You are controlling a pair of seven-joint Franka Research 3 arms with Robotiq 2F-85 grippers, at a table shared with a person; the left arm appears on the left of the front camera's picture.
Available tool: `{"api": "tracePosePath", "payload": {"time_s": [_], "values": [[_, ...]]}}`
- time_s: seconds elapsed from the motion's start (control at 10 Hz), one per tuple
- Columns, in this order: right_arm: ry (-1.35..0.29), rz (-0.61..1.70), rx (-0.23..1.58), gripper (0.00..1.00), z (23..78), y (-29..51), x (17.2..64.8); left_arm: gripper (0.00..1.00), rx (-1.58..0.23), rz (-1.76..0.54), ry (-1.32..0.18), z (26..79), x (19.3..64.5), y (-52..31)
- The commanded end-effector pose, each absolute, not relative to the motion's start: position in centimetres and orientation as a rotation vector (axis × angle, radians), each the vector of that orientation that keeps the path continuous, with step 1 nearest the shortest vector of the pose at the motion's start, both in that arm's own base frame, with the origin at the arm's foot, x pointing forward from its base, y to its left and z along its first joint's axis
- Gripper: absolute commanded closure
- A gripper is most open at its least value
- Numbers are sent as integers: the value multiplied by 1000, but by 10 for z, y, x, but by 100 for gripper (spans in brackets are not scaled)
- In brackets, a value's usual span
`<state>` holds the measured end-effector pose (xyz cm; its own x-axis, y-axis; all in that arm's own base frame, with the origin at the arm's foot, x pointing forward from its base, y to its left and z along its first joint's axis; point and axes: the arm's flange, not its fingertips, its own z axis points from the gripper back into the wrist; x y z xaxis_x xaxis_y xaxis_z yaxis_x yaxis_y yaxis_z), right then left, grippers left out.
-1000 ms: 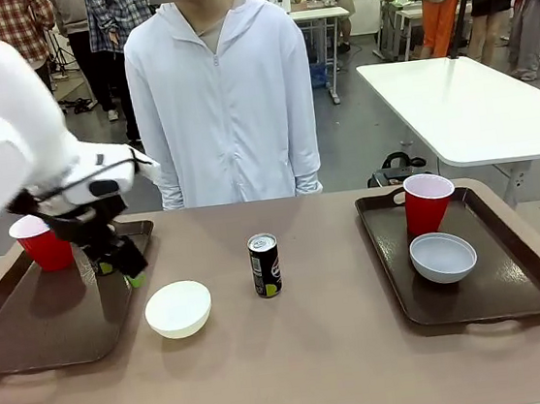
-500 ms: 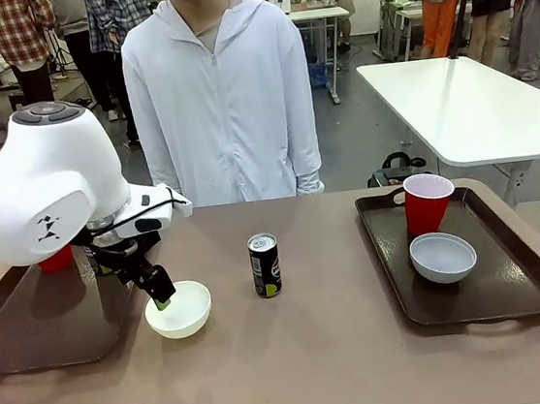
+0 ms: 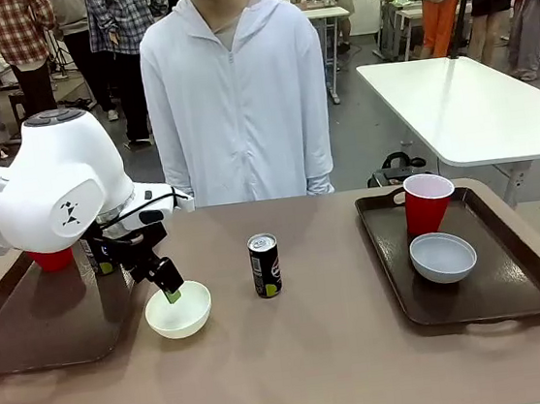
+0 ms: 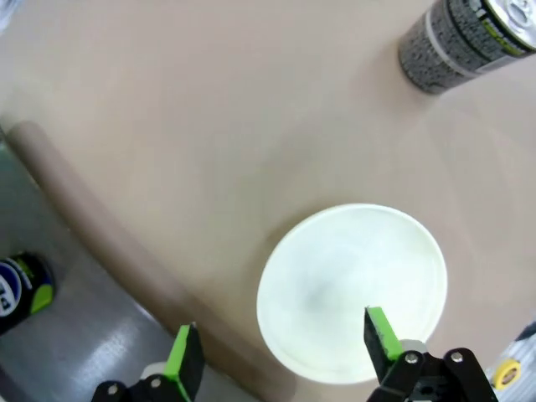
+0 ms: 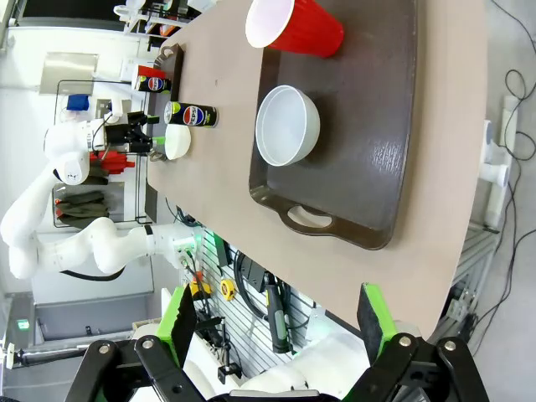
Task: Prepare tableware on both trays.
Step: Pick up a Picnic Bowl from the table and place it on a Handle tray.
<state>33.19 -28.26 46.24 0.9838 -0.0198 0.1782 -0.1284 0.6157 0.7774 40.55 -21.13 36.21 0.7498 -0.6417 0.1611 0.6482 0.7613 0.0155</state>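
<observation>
A brown counter [image 3: 328, 371] has a person [image 3: 236, 99] in a white zipped hoodie standing at its far side. Their hands are out of sight below the counter's far edge.

The bulky white left arm [image 3: 55, 197] reaches in from the left and blocks much of the left tray [image 3: 32, 336]. Behind it, only the lower part of the left red cup [image 3: 52, 259] peeks out at the tray's far end. The tray can [image 4: 21, 285] stands on that tray. The wrist view cuts it off at the edge, so its label is hard to read.

The white bowl [image 3: 178, 310] sits on the bare counter, just beside the left tray's rim. The left hand [image 4: 280, 322] is low over it with its jaws wide apart, straddling the bowl's left edge. One green fingertip [image 4: 378, 328] is over the bowl's inside and the other is outside it. The hand has hold of nothing, and I cannot tell whether a finger touches the bowl.

The middle can [image 3: 265, 266], black, stands upright alone near the counter's centre, apart from the bowl.

On the right tray [image 3: 478, 310] the right red cup [image 3: 428, 201] stands upright at the far end. The pale grey-blue bowl [image 3: 443, 256] is just in front of it.

The right hand [image 5: 278, 327] hangs high above the counter's right end, with its jaws spread wide and empty.
</observation>
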Motion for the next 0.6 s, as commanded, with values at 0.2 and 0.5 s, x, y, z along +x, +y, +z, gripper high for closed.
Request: {"api": "tracePosePath", "payload": {"time_s": [0.2, 0.5], "values": [[-172, 39, 908, 0, 464, -282, 332, 64, -46, -735, -154, 347, 421, -206], [-172, 39, 908, 0, 464, -282, 332, 100, -50, -745, -147, 348, 421, -205]]}}
